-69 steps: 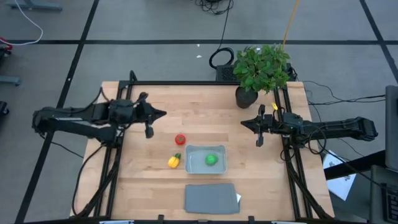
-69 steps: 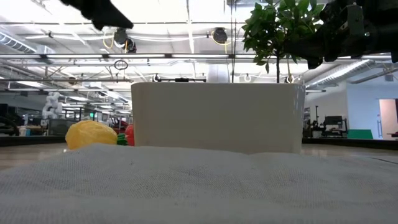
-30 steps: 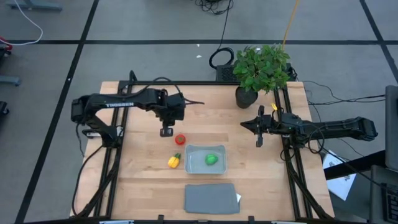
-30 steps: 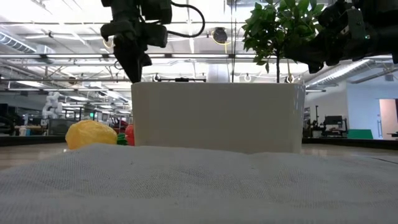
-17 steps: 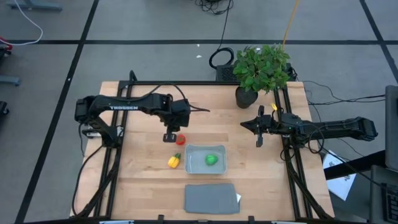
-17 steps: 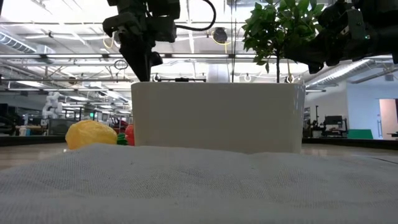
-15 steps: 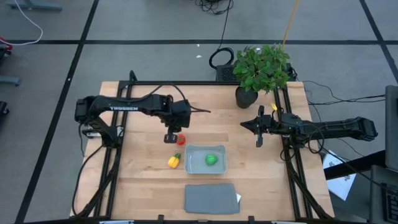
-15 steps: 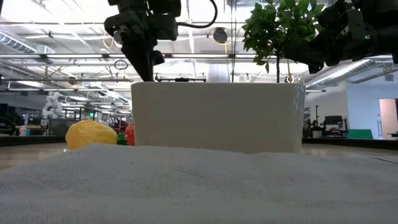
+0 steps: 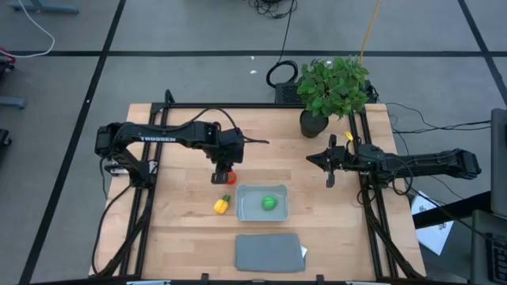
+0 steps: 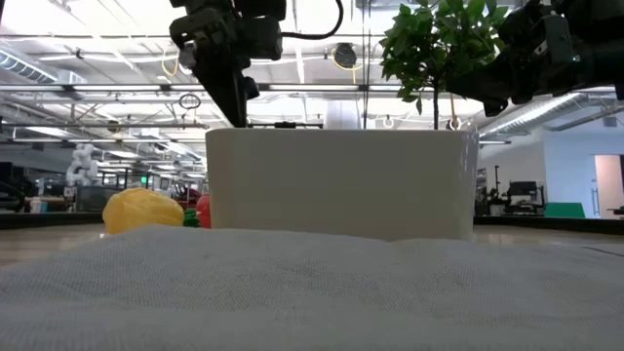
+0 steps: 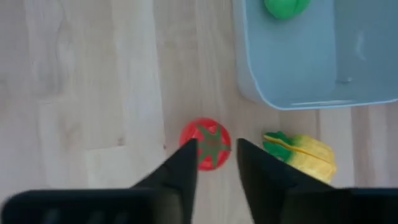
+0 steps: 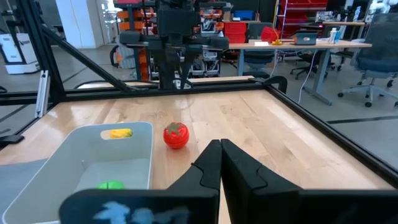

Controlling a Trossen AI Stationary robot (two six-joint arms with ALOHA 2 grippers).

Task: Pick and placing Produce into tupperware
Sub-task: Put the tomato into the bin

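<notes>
Wooden table [image 9: 182, 222] from my high camera: my left gripper [image 9: 224, 172] hangs directly over the red piece [image 9: 230, 176], near the far left corner of the tupperware [image 9: 245, 211]. The green piece [image 9: 270, 203] lies inside the tub. The yellow piece [image 9: 221, 206] lies on the wood just beside the tub's left wall. A grey cloth [image 9: 269, 252] lies flat nearer the front edge. My right gripper [image 9: 331, 166] waits over the right part of the table, near the potted plant [image 9: 333, 87].

Low camera: the tub's pale wall [image 10: 341, 185] fills the middle. The yellow piece [image 10: 142, 211] and a sliver of the red one [image 10: 203, 210] show at its left. The left gripper [image 10: 232, 102] points down above them, still clear of the table. The right arm [image 10: 546, 44] sits high at the right, in front of the plant's leaves [image 10: 434, 39].

Left wrist camera: the two dark fingers [image 11: 180, 168] stand apart with a gap about as wide as the red piece [image 11: 206, 144], which shows between their tips; I see nothing held. The yellow piece [image 11: 301, 155] is just beside it, and the green one [image 11: 286, 6] is in the tub [image 11: 292, 68].

Right wrist camera: my right fingers [image 12: 239, 165] are pressed together, holding nothing. Beyond them I see the red piece [image 12: 176, 135] on the wood, the green one [image 12: 112, 185] in the tub [image 12: 62, 162], and the left gripper [image 12: 179, 74] above.
</notes>
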